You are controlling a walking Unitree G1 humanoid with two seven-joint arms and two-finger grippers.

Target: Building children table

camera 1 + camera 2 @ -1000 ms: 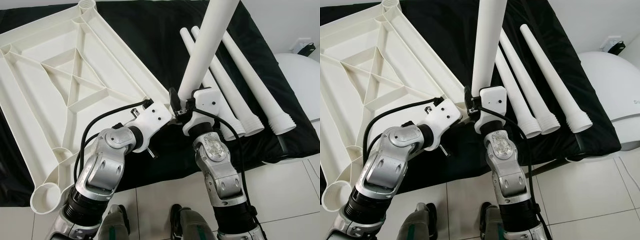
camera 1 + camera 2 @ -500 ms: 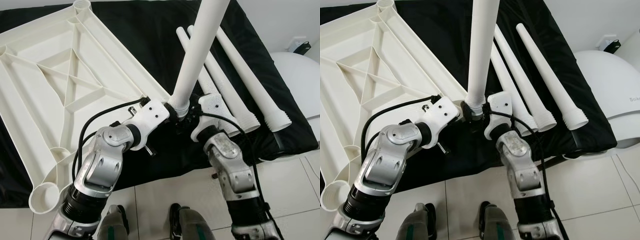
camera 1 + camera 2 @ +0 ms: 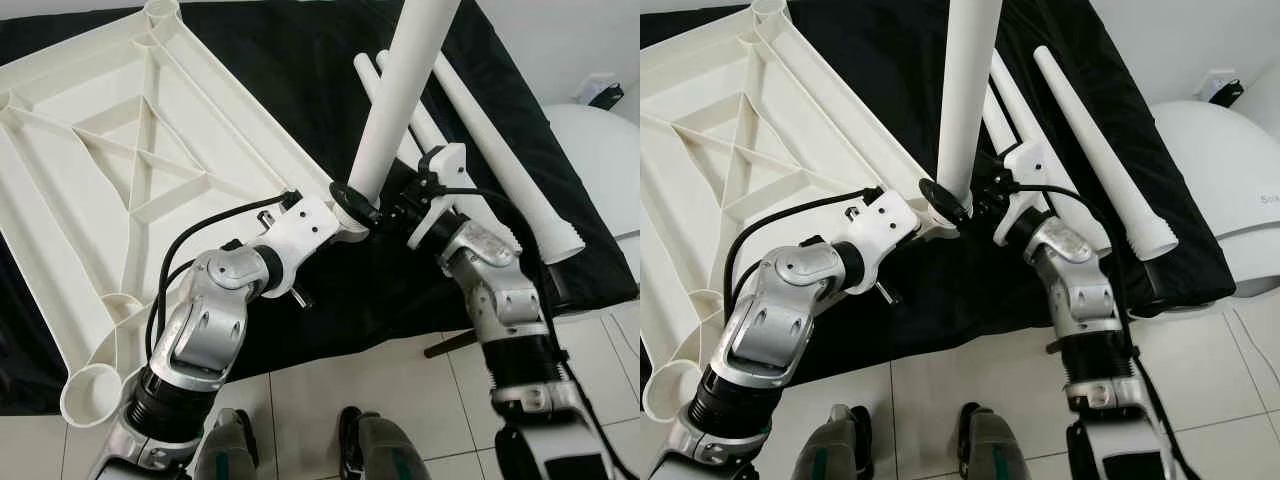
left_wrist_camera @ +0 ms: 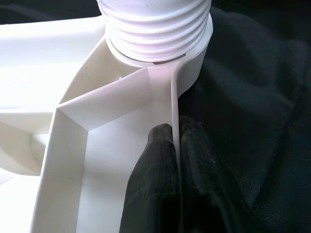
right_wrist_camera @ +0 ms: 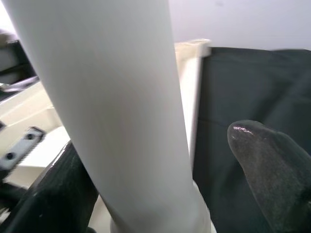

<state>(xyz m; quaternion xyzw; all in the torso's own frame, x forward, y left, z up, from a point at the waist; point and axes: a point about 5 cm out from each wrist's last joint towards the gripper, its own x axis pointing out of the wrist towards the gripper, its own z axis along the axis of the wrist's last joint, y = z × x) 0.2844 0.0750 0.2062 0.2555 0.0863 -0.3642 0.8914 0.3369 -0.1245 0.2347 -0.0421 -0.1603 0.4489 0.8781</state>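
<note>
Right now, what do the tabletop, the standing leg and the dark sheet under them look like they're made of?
Tabletop: likely moulded white plastic, matte, judging by its ribbed underside and thin walls.
Standing leg: apparently the same plastic, smooth and slightly glossy, with moulded screw threads at its base.
Dark sheet: black fabric, probably woven cloth; it wrinkles softly and shows no shine.

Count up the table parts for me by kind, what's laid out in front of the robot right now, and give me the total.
Table top, upside down: 1
Leg standing in the corner socket: 1
Legs lying on the black cloth: 3
Total: 5 white parts
</note>
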